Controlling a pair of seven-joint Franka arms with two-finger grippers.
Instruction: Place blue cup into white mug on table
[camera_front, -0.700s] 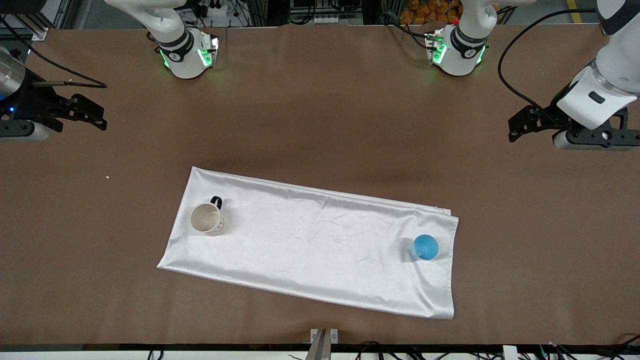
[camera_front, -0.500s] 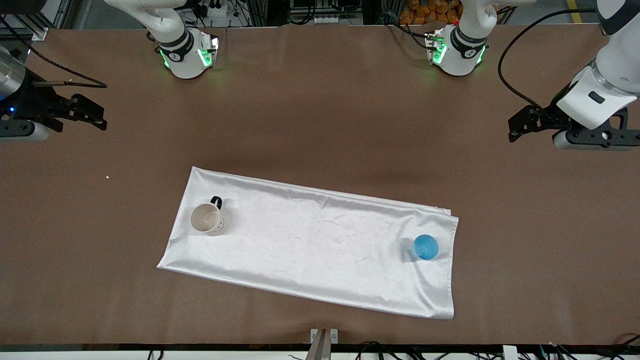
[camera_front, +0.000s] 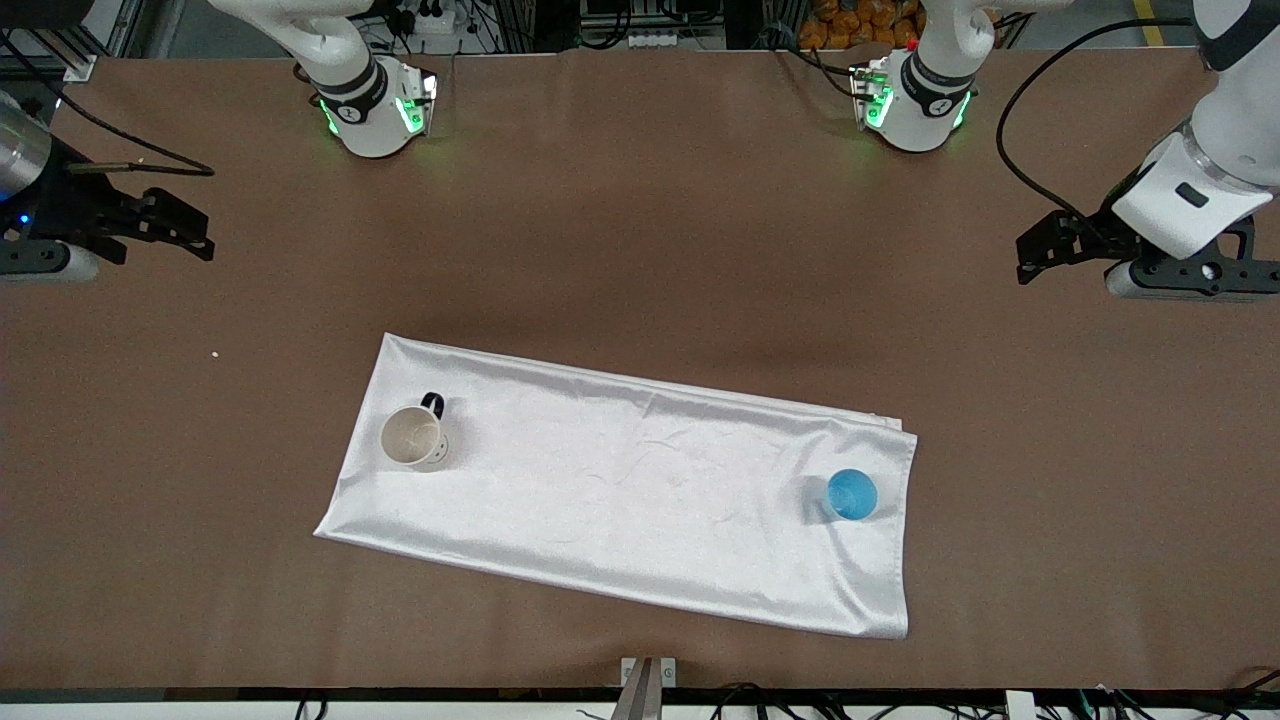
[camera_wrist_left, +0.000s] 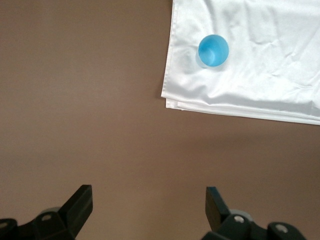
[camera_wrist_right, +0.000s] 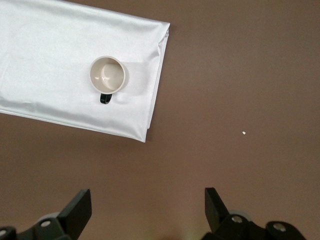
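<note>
The blue cup stands upright on a white cloth, near the cloth's end toward the left arm; it also shows in the left wrist view. The white mug with a black handle stands upright and empty on the cloth's end toward the right arm; it also shows in the right wrist view. My left gripper is open and empty over bare table at the left arm's end. My right gripper is open and empty over bare table at the right arm's end.
The white satin cloth lies slanted across the table's middle. A small white crumb lies on the table toward the right arm's end. The arm bases stand along the table edge farthest from the front camera.
</note>
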